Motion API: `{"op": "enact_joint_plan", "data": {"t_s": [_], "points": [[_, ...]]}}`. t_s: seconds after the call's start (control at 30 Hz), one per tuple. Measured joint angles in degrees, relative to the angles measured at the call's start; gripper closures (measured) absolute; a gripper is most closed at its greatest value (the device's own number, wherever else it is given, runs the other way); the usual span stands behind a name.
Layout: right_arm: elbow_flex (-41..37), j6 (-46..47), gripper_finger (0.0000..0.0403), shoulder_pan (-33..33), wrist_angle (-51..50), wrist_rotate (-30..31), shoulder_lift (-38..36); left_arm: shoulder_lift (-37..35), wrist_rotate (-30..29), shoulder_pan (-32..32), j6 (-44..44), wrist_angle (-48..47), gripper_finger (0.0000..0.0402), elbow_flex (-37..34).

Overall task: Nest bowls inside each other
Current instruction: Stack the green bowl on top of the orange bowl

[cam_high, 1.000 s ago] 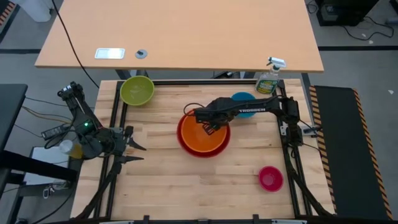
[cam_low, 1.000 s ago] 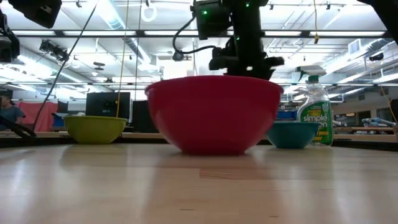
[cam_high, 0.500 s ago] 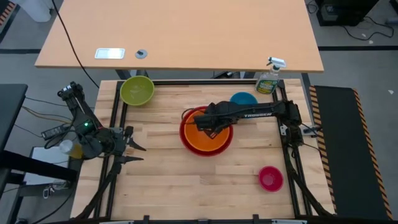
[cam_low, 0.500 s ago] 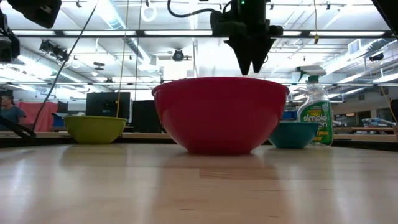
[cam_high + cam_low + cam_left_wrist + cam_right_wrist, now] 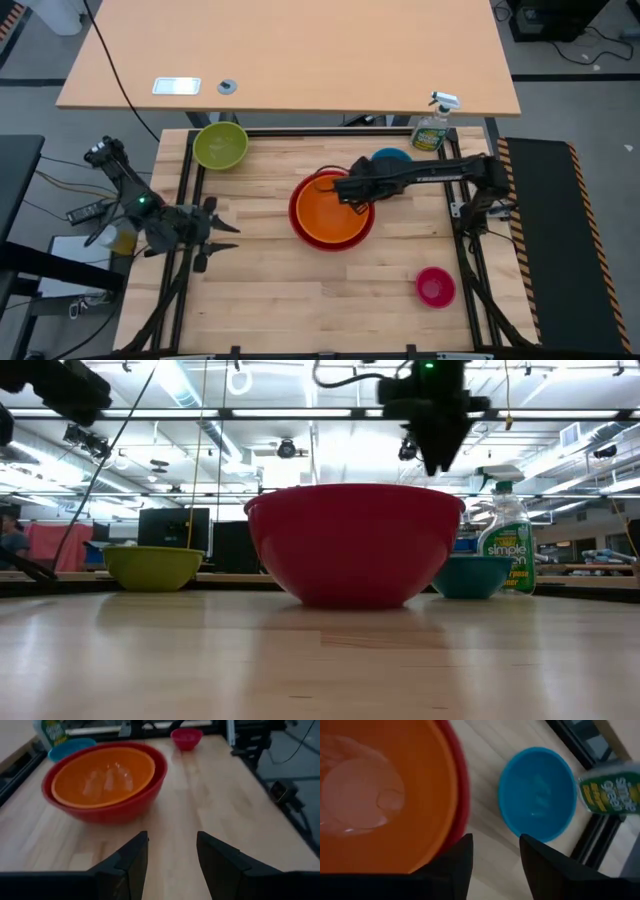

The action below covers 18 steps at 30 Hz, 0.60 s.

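Note:
The orange bowl (image 5: 328,215) sits nested in the red bowl (image 5: 295,215) at the table's middle. The yellow-green bowl (image 5: 220,145) stands at the far left, the blue bowl (image 5: 392,157) behind the red one, and the pink bowl (image 5: 435,287) at the near right. My right gripper (image 5: 347,192) hangs open above the far right rim of the nested pair, pointing down, with nothing between its fingers; its wrist view shows the orange bowl (image 5: 380,795) and the blue bowl (image 5: 537,792) below. My left gripper (image 5: 207,235) stands open at the table's left edge, facing the red bowl (image 5: 110,810).
A green spray bottle (image 5: 432,130) stands at the far right corner, just beyond the blue bowl. A black metal frame (image 5: 190,180) runs round the wooden table top. Bare wood lies along the near side, between the nested bowls and the pink bowl.
My right gripper has risen out of the orange bowl and gone up and toward the table's right, clear of the rims. The nested red and orange bowls slid a little to the right, then stayed. My left arm has swung slightly at the left edge.

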Motion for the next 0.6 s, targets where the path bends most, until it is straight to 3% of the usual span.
{"op": "enact_joint_plan", "data": {"t_s": [0.17, 0.3, 0.6], "points": [[-10.12, 5.02, 0.0235, 1.01, 4.39, 3.2, -7.73, 0.24, 0.47, 4.25, -1.73, -1.66, 0.023, 0.0], [-16.57, 6.63, 0.0235, 3.21, 9.74, 4.98, -12.37, 0.88, 4.75, 10.98, -3.35, -2.35, 0.023, 0.0], [-19.9, 4.64, 0.0236, 6.03, 18.89, 5.73, -14.78, 12.18, 14.2, 38.95, 6.88, -5.57, 0.023, 6.46]]}}
